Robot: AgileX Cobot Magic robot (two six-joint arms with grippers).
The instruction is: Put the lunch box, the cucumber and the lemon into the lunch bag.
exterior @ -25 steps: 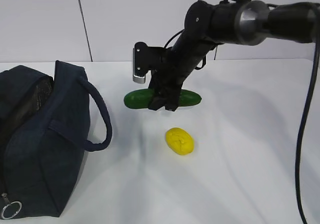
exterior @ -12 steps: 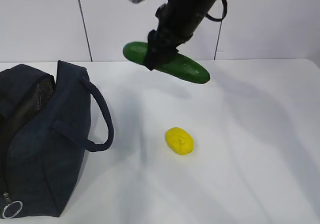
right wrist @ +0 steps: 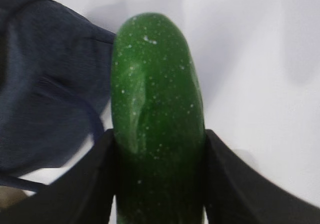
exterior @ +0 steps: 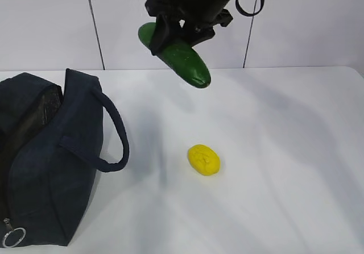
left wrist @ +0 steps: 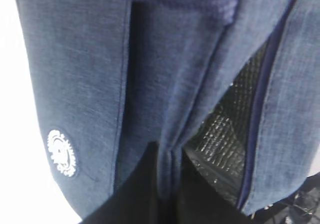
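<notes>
Lifted clear of the surface [exterior: 284,152] a second ago, now carried high and swung round: the cucumber [exterior: 177,56] hangs in the right claw [exterior: 181,35], clamped near its upper half, free end tilted down toward the camera rather than lying level as half a second back. Still short of the lunch bag [exterior: 51,169], which sits open at the left of the exterior view, mesh lining showing. Left claw [left wrist: 167,184] pinched on a fold of the bag's fabric beside the opening, seemingly holding it open. Lemon [exterior: 204,159] untouched on the surface, well apart from the bag. Lunch box not seen anywhere. Likely next: more travel leftward before any release.
</notes>
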